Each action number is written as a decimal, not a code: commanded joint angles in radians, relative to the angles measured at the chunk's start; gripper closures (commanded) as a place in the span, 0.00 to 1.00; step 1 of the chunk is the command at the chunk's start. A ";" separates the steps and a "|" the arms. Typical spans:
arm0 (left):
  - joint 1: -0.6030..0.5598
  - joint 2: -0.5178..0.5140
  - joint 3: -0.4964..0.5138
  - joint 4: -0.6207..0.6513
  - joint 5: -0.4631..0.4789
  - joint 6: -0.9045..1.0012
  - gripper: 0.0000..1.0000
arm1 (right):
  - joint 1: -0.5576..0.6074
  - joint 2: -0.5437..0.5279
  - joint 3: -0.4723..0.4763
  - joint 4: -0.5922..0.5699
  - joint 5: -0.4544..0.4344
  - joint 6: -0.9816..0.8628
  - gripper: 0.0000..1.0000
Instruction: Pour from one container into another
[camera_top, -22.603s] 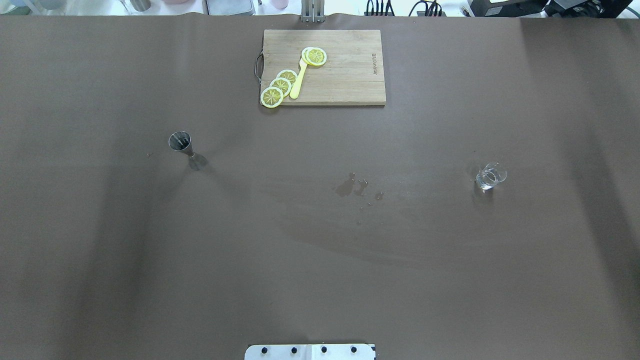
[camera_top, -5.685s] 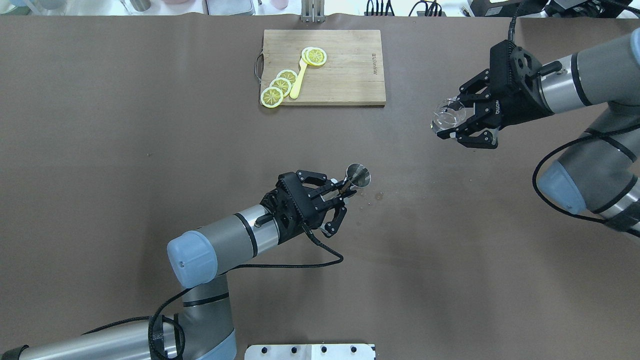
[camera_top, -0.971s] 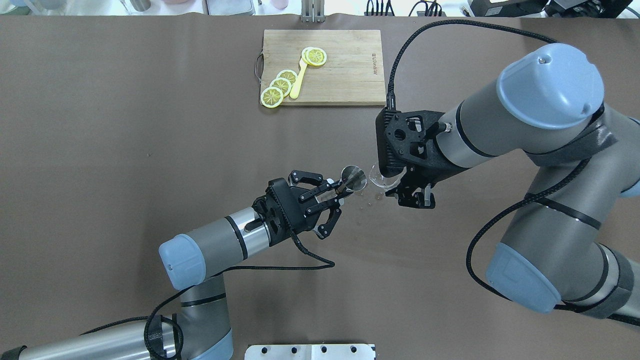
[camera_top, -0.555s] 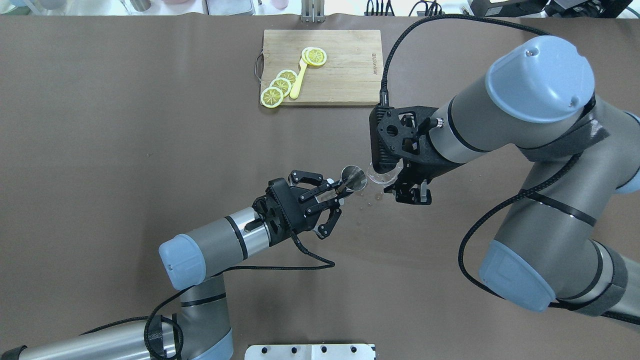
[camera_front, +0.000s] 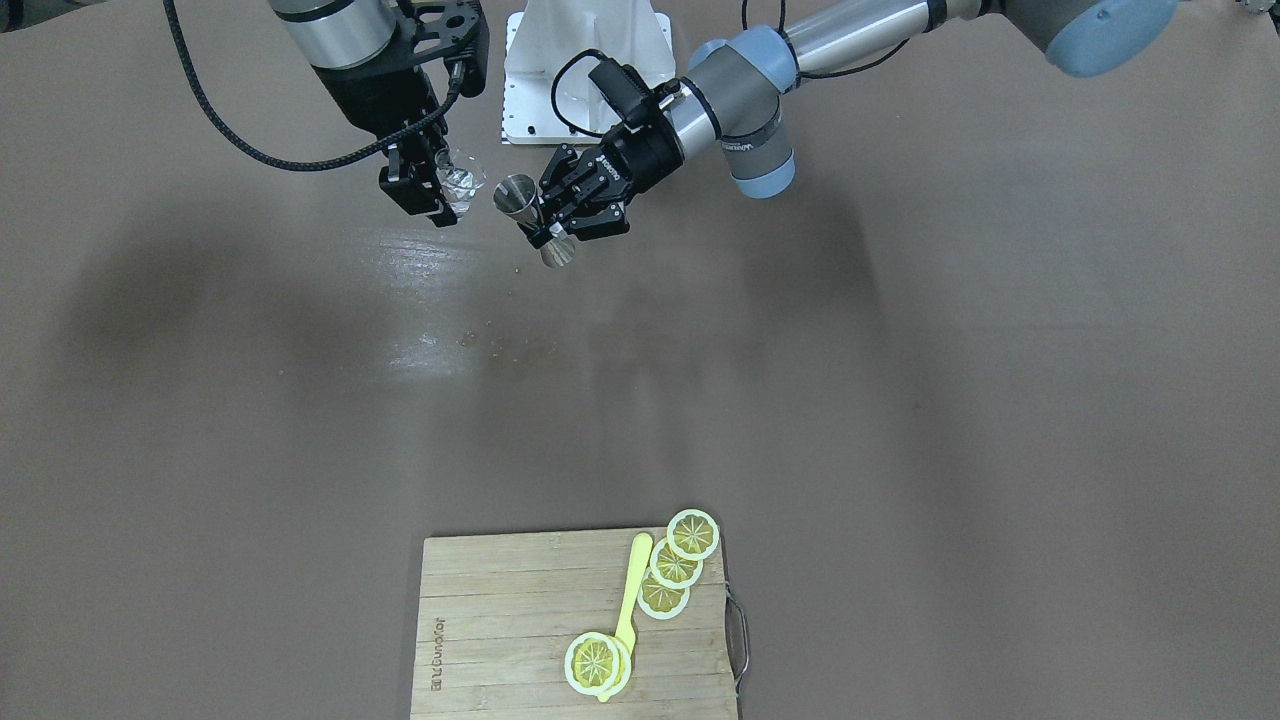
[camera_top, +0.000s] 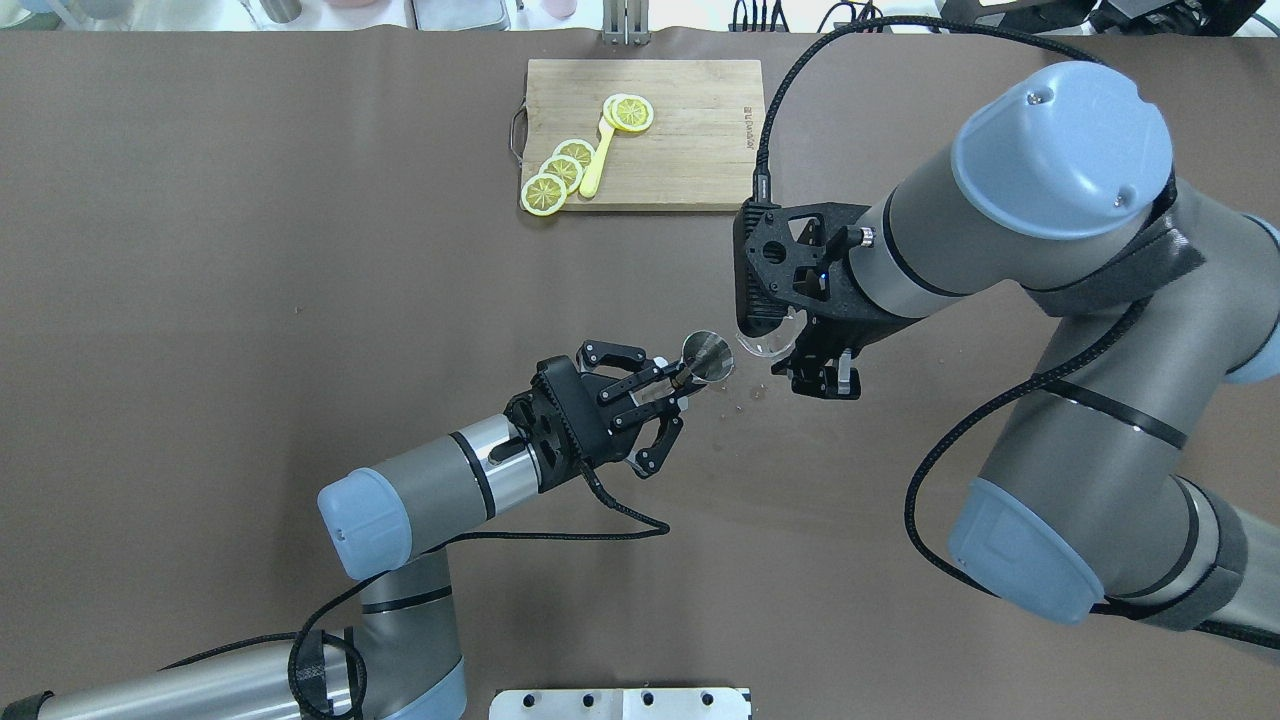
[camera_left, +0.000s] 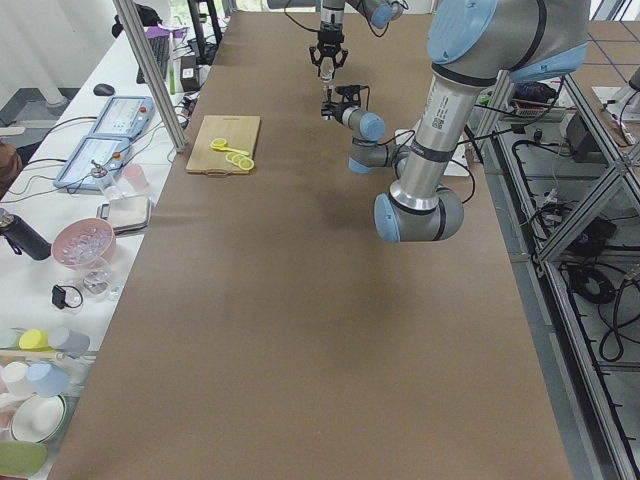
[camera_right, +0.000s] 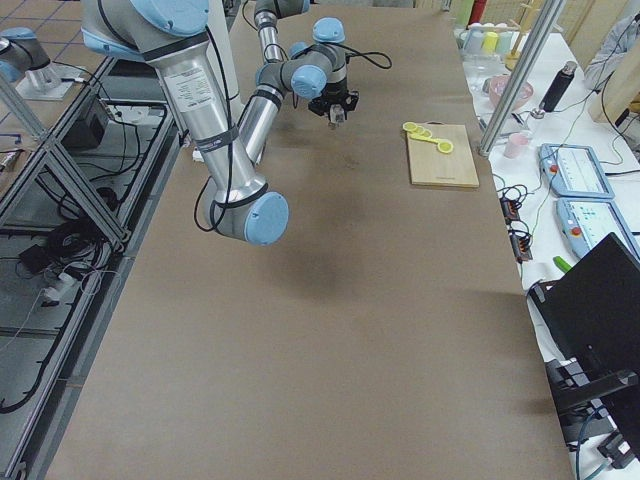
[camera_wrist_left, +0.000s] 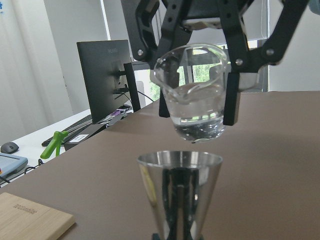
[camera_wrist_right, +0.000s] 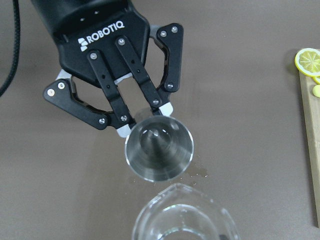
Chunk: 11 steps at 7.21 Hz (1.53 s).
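My left gripper (camera_top: 686, 376) is shut on the narrow waist of a steel jigger (camera_top: 707, 357), holding it upright above the table's middle. In the right wrist view the jigger (camera_wrist_right: 159, 148) shows an open mouth beside the left gripper (camera_wrist_right: 145, 120). My right gripper (camera_top: 786, 352) is shut on a small clear glass beaker (camera_top: 763, 343) with a little water in it. In the left wrist view the beaker (camera_wrist_left: 192, 102) hangs just above and behind the jigger (camera_wrist_left: 180, 185), spout toward it. No stream is visible. The front view shows the beaker (camera_front: 460, 185) beside the jigger (camera_front: 520, 195).
A wooden cutting board (camera_top: 690, 140) lies at the far middle of the table, with lemon slices (camera_top: 560, 170) and a yellow utensil (camera_top: 598, 160) on it. Small wet spots (camera_top: 745, 397) mark the table below the beaker. The right arm's big elbow reaches over the table's right half.
The right gripper has carried the beaker slightly farther and closer over the jigger's rim. The left gripper and jigger have stayed still. Much earlier, both vessels stood on the table.
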 joint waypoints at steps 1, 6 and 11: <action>0.000 0.000 0.000 -0.001 0.000 0.000 1.00 | -0.002 0.017 -0.001 -0.034 -0.017 0.000 1.00; 0.000 0.000 0.002 -0.001 0.000 0.000 1.00 | -0.035 0.060 -0.003 -0.113 -0.081 0.000 1.00; -0.002 0.000 0.002 -0.001 0.000 0.000 1.00 | -0.065 0.093 -0.003 -0.206 -0.144 0.000 1.00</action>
